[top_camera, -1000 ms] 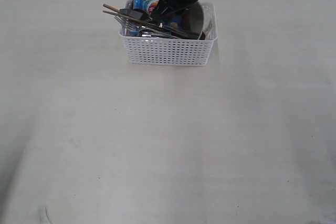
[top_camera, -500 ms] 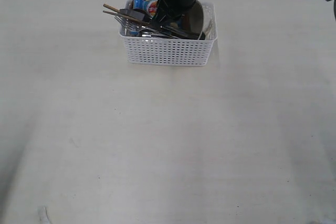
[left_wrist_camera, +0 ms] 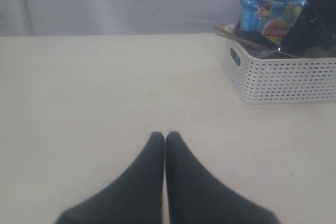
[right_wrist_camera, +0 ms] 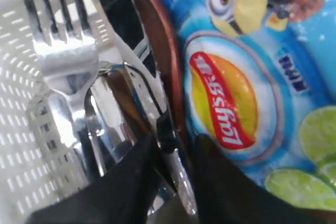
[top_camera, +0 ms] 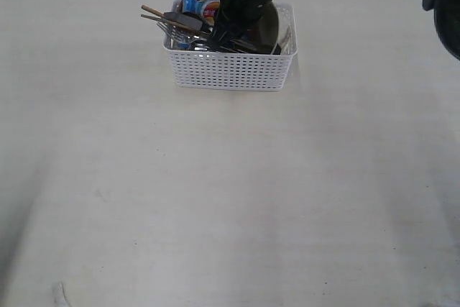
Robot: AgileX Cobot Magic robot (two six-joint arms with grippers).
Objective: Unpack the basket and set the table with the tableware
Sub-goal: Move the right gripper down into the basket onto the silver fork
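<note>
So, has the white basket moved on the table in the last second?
No. The basket stays where it was: its front wall and corners keep the same place against the far edge of the table.

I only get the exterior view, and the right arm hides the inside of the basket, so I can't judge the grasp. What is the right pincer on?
Observer: The right wrist view shows the right pincer part open around the steel knife.
Operator: Is the fork inside it too?
Observer: Not as far as I can tell. The fork lies beside the knife, outside the pincer.
Operator: I can't find the left pincer at all.
Observer: The left pincer is shut and empty, above the bare table, well short of the basket.
</note>
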